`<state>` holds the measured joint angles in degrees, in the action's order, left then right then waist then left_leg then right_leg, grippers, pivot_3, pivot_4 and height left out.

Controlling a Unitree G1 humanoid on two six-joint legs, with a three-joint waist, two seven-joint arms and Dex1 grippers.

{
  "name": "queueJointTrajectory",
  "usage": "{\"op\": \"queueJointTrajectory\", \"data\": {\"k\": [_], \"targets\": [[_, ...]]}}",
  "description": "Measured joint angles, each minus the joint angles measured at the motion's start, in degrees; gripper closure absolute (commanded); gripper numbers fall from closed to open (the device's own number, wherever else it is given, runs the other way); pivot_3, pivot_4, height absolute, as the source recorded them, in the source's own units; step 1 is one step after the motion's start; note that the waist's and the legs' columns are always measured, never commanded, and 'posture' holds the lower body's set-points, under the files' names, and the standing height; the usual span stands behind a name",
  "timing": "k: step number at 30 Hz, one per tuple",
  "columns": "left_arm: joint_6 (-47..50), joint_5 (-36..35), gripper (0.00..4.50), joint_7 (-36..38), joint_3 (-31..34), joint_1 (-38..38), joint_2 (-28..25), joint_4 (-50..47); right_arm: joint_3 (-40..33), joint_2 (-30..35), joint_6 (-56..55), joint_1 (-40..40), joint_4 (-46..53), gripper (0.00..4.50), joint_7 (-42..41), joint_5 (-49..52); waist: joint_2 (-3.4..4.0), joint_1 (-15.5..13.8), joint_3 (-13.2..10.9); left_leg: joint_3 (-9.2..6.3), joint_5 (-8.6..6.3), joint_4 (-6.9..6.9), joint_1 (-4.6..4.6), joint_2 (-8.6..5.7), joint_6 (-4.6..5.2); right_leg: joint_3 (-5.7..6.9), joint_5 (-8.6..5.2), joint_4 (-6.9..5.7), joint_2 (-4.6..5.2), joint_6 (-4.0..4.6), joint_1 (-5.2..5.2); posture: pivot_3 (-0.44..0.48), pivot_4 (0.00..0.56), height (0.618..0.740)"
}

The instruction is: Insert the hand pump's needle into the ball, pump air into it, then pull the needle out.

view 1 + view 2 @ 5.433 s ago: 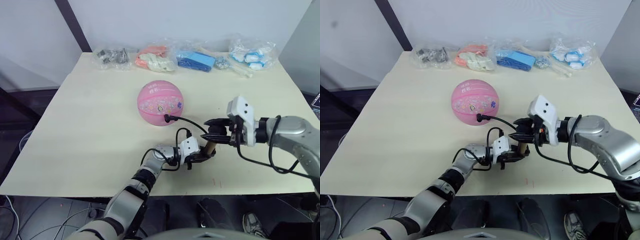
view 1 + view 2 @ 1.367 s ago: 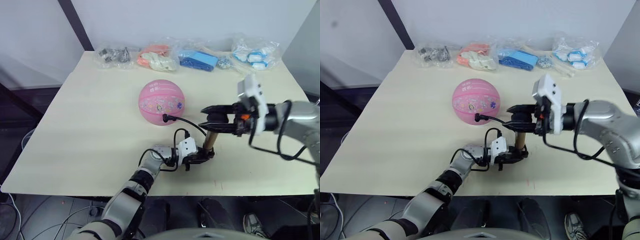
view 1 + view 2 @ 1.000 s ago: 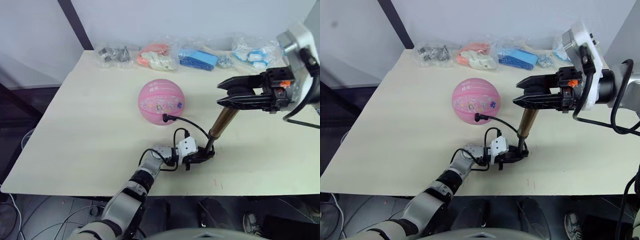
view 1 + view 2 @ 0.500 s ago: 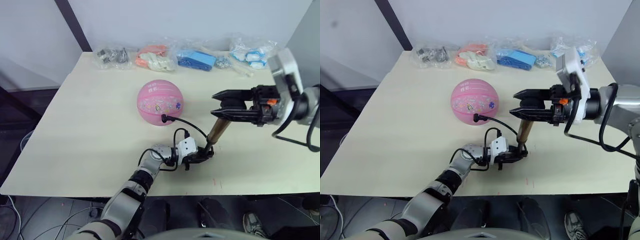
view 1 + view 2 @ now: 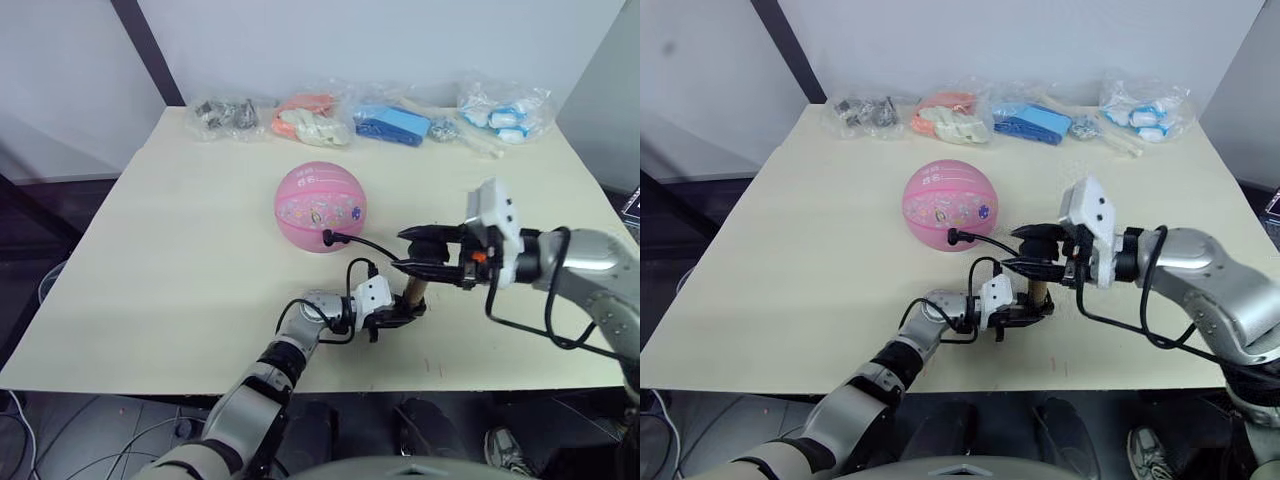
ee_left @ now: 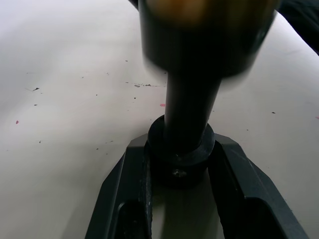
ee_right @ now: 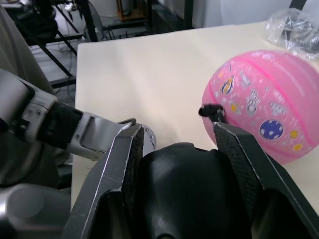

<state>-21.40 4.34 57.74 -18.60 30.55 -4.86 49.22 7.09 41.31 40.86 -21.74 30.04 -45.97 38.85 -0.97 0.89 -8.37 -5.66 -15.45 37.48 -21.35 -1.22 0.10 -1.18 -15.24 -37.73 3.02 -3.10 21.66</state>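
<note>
I have the ball [image 5: 321, 208] resting near the middle of the surface [image 5: 160, 250], with the needle end of the black hose [image 5: 372, 251] already set in its near side. The hand pump [image 5: 414, 291] stands almost upright near the front edge. My left pincer [image 5: 398, 313] is clamped on the black foot of the pump; in the left wrist view its two fingers [image 6: 124, 199] press the collar from both sides. My right pincer [image 5: 412, 252] grips the black handle on top, which sits between its fingers in the right wrist view.

My worry is the downstroke. If the right arm pushes a little off the axis of the barrel, I think the foot may twist out of the left grip and the pump would tip. A sideways jerk could also drag the hose, and then the needle may come out too early or the ball may roll, since nothing holds it.

I count one ball, one pump, one hose, and four clear bags [image 5: 313, 116] of small items along the far edge.
</note>
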Motion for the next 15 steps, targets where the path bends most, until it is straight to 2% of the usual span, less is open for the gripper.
{"op": "queueJointTrajectory", "data": {"k": [8, 15], "targets": [[0.3, 0.0, 3.38, 0.0, 0.0, 0.0, 0.0, -0.2, 2.1, -2.3, -2.7, 2.8, -2.5, 2.76, 0.5, -4.8, -0.01, 0.0, 0.0, 0.0, 0.0, -0.03, 0.01, -0.02, 0.0, -0.02, 0.0, 0.02, 0.01, 0.0, -0.01, 0.0, 0.15, 0.738], [0.3, 0.0, 3.38, 0.3, 0.0, 0.3, 0.3, -0.1, -2.9, 1.7, 4.4, -0.2, -4.0, 2.76, -2.5, 1.0, 0.08, -0.2, -0.1, -0.06, 0.0, -0.03, -0.15, -0.06, 0.0, 0.04, 0.01, 0.08, 0.05, 0.02, 0.06, 0.0, 0.15, 0.738]]}}
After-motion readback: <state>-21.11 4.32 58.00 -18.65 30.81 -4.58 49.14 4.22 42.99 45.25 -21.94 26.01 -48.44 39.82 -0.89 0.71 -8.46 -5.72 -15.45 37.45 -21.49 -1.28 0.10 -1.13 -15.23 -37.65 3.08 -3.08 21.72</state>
